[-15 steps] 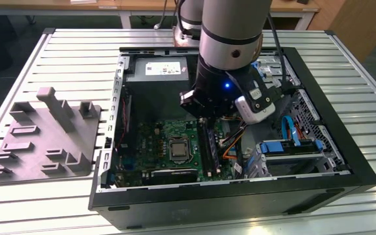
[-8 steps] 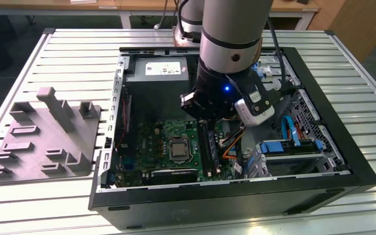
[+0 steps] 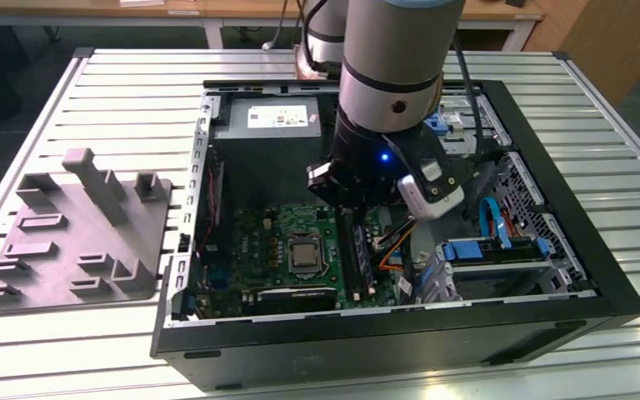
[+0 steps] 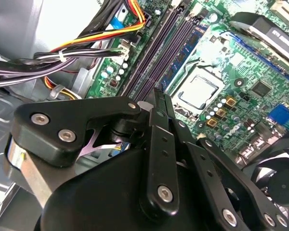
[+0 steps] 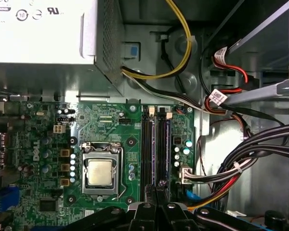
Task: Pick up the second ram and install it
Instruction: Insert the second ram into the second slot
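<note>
Inside an open black computer tower lying on a slatted metal table, the robot arm's black two-fingered gripper hung low over the green motherboard, its fingers drawn tight together with nothing to be seen between them. Just off the fingertips, on the side of the square silver processor socket, a slim blue-green memory stick with a row of black chips, judged to be the second ram, stood on edge in the second slot from that socket rather than in the gripper's hold. Its long axis ran straight along the bank of long dark slot strips, from an end close by the fingertips away from the silver power supply box at one end of the case. In the exterior view, the arm stood directly above those strips. Whether the stick was pressed fully home, or whether the fingertips touched it, could not be made out.
</note>
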{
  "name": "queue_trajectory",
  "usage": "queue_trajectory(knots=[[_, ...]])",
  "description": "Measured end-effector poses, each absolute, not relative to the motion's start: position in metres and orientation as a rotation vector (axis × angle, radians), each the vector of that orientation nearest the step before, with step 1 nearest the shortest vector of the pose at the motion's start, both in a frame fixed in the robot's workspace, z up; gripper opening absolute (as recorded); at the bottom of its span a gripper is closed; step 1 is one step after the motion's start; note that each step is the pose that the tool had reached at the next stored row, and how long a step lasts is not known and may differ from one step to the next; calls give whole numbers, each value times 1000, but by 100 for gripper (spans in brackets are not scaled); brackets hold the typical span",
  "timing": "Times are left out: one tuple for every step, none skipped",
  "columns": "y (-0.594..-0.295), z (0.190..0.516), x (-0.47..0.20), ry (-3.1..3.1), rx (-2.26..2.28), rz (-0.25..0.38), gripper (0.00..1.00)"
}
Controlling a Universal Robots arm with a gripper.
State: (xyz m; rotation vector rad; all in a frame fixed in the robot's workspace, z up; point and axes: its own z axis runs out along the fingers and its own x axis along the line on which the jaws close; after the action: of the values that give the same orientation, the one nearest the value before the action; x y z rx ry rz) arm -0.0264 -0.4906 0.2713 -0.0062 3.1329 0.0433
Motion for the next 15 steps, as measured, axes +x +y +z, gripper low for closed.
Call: queue_trajectory(knots=[[-491, 270, -26, 3133, -6, 43, 11], [-491, 269, -26, 3133, -6, 43, 11], [-491, 268, -26, 3133, -7, 43, 11], [-491, 267, -26, 3133, -8, 43, 11], [-491, 266, -26, 3133, -9, 43, 11], [-491, 266, -26, 3133, -12, 44, 11], [-491, 265, -26, 3133, -15, 44, 11], [-491, 264, -26, 3133, -17, 46, 11], [-491, 264, -27, 3132, -20, 49, 11], [-491, 263, -27, 3132, -23, 52, 11], [-491, 262, -26, 3131, -27, 55, 11], [-490, 261, -26, 3131, -32, 56, 11], [-491, 260, -26, 3131, -36, 57, 11], [-491, 259, -26, 3131, -41, 57, 11], [-491, 258, -26, 3131, -46, 57, 11]])
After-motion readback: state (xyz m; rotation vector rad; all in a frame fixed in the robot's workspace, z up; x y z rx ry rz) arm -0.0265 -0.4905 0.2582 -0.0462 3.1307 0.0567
